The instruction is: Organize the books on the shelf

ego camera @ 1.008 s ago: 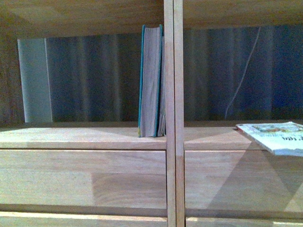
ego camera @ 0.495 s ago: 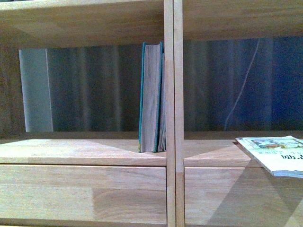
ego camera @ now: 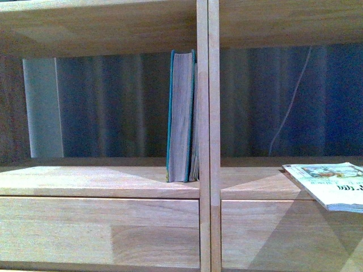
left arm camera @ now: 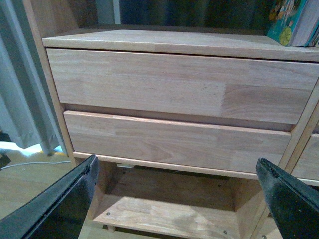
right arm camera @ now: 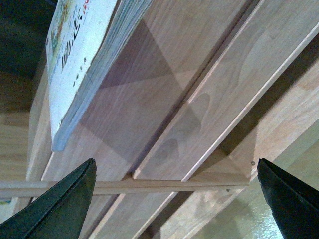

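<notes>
The thick teal-covered book with greyish page edges [ego camera: 180, 116] stands upright on the left column's board of the pale natural-wood bookcase [ego camera: 85, 181], pressed close to the central upright [ego camera: 208, 141]. The thin white paperback with a pictured cover [ego camera: 332, 184] lies flat on the right column's board, its near corner overhanging the front edge above the plain drawer fronts [ego camera: 96, 226]. The left gripper [left arm camera: 175, 162] hangs low before the drawers, jaws spread wide and empty. The right gripper [right arm camera: 175, 164] sits beneath the overhanging paperback, likewise spread and holding nothing. A dark blue pleated curtain [ego camera: 113, 102] and a thin white cord [ego camera: 289, 102] show behind.
</notes>
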